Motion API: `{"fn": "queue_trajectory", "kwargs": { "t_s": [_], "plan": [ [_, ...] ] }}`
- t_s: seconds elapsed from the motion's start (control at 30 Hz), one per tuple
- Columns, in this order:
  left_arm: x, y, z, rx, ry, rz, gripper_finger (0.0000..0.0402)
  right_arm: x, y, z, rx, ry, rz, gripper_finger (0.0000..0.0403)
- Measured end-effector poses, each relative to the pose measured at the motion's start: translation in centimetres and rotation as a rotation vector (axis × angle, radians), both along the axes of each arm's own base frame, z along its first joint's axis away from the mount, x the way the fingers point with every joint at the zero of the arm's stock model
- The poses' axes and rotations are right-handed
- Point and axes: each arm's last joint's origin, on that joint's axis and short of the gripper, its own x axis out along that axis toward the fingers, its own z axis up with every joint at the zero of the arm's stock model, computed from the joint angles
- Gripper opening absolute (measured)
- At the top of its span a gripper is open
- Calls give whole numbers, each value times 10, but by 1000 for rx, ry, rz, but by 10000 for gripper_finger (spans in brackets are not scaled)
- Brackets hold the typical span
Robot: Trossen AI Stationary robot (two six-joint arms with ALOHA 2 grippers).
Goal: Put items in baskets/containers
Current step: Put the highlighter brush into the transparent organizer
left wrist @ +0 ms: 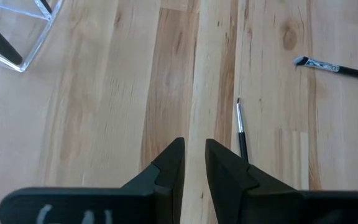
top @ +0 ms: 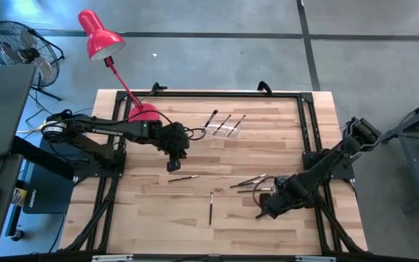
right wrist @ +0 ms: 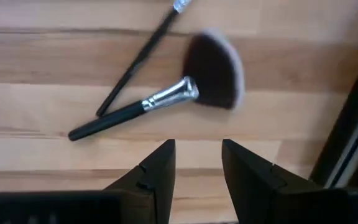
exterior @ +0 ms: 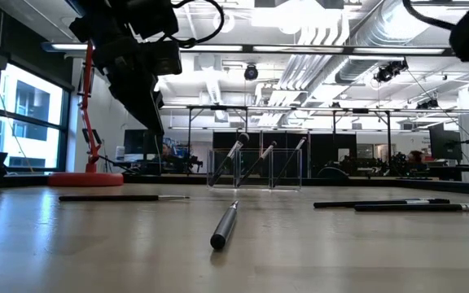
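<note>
The left end effector point(top: 174, 166) is hovering over a thin brush point(top: 182, 177), fingers nearly together. The right end effector point(right wrist: 197, 155), fingers apart, is facing the fan brush point(right wrist: 166, 99) lying on the desk point(top: 151, 218). Three brushes are standing in the clear holder point(exterior: 255, 169).

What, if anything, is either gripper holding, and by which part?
Nothing is held. The left gripper hangs empty above the table; the right gripper is empty near the fan brush.

Even, bright overhead light fell on the wooden table point(top: 195, 211), casting only faint, soft shadows. In the low view, ceiling lights point(exterior: 316, 37) glared and the tabletop carried a pale sheen, while the nearest brush point(exterior: 224, 225) looked soft. The fan brush point(right wrist: 185, 81) head was blurred in the right wrist view.
</note>
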Motion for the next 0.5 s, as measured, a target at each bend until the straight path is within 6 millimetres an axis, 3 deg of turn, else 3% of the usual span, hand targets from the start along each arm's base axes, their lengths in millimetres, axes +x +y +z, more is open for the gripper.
{"fn": "queue_trajectory", "kwargs": {
  "t_s": [0.3,0.5],
  "plan": [
    [0,0,0,2,0,1,62,15,1,-36,11,69,-76,126],
    [0,0,0,2,5,1,62,17,2,-45,-14,75,-50,126]
  ]
}}
